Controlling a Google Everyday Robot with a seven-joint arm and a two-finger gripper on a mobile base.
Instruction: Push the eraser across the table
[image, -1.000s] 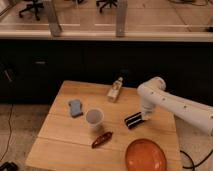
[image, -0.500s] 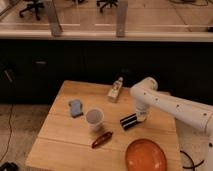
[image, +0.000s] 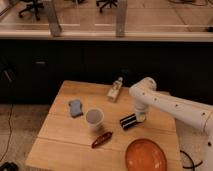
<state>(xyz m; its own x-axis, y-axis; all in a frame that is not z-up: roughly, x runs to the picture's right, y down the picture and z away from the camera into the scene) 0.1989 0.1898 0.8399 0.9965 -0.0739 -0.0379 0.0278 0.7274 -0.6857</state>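
The eraser (image: 128, 121), a small black block with thin white stripes, lies on the light wooden table (image: 65, 150) right of the white cup (image: 94, 118). My gripper (image: 140, 117) hangs at the end of the white arm (image: 170, 106) and sits right against the eraser's right end, low over the tabletop.
A blue-grey pad (image: 75, 107) lies left of the cup. A dark red elongated object (image: 102, 140) lies in front of the cup. An orange plate (image: 145, 155) sits at the front right. A small bottle (image: 116, 90) lies toward the back edge. A dark cabinet stands behind the table.
The arm has swung left across the table and the eraser has shifted left with it, closer to the cup.
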